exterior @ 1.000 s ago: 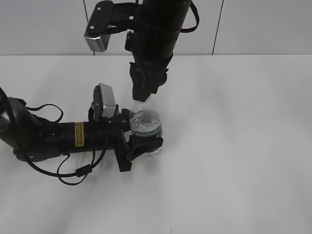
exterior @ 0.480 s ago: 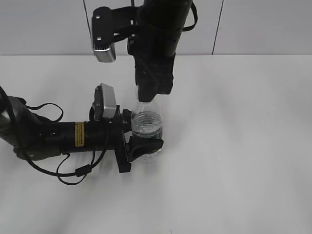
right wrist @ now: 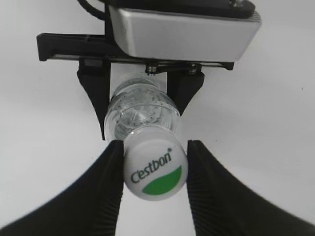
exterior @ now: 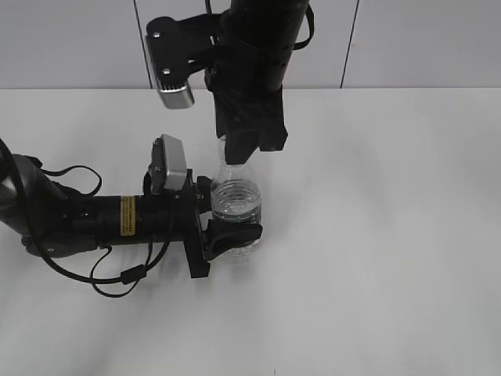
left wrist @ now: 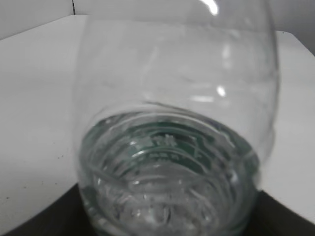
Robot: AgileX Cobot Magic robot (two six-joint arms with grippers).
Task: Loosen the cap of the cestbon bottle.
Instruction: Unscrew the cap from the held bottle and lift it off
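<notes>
Atop the ribbed clear cestbon bottle [right wrist: 140,115], round white cap [right wrist: 155,170], right gripper [right wrist: 155,169] pinching it.

The white table [exterior: 391,235] carries the upright cestbon bottle [exterior: 235,205].

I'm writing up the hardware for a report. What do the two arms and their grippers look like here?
Both arms are matte black. The left arm carries a yellow warning label, loose black cables and a silver-grey wrist camera. The right arm has a similar silver camera block. The right gripper has curved, tapering black fingers.
</notes>
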